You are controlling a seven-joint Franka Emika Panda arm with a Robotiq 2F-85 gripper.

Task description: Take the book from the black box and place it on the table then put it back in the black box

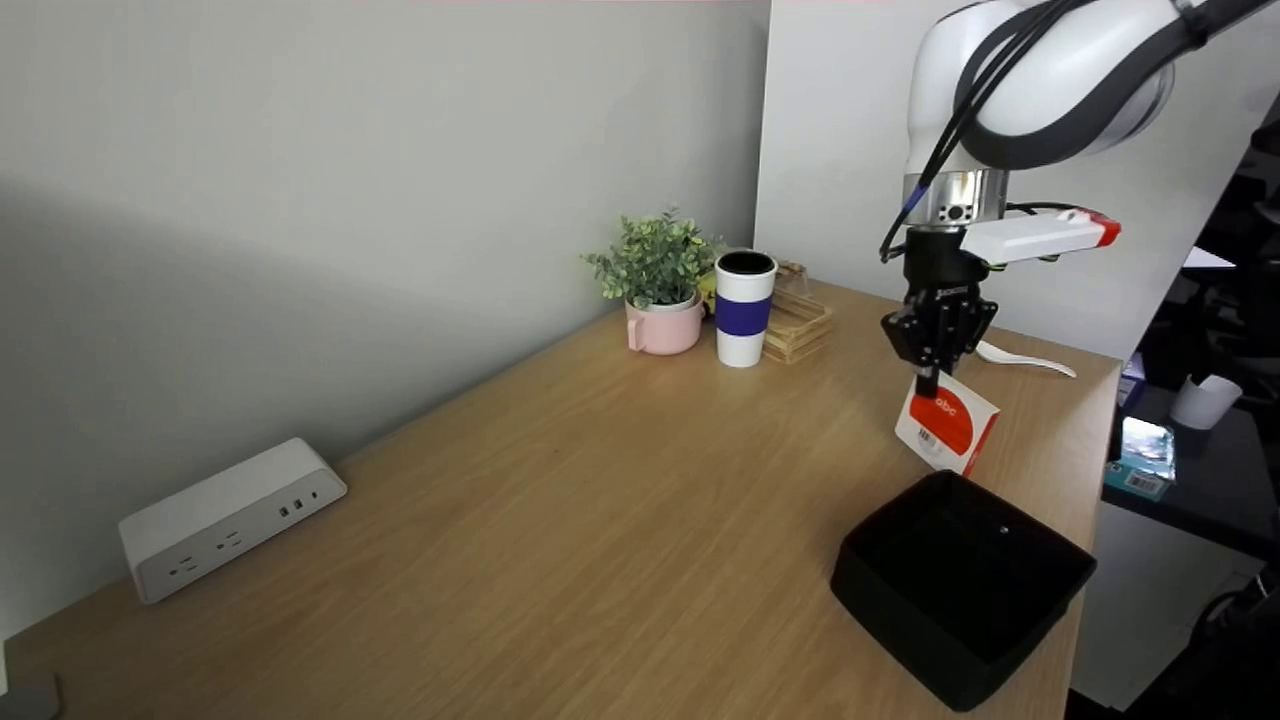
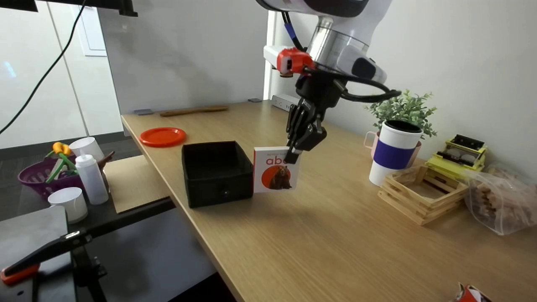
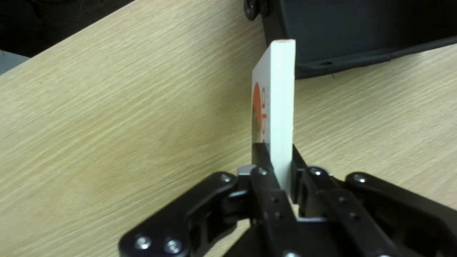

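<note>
Hand [image 3: 279, 156] gripping thin, squarish book [image 2: 275, 171]; matte black box [image 2: 220, 188], wood-grain table [image 1: 560, 520].

Wall [image 1: 340, 240] softly shadowed; small glints on pincer [image 3: 280, 157].

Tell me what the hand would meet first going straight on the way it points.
Likely the table: the hand points mostly down, gripping the book, whose lower edge should land before the hand itself. Whether it touches already is unclear, as is whether it would brush the black box beside it.
</note>
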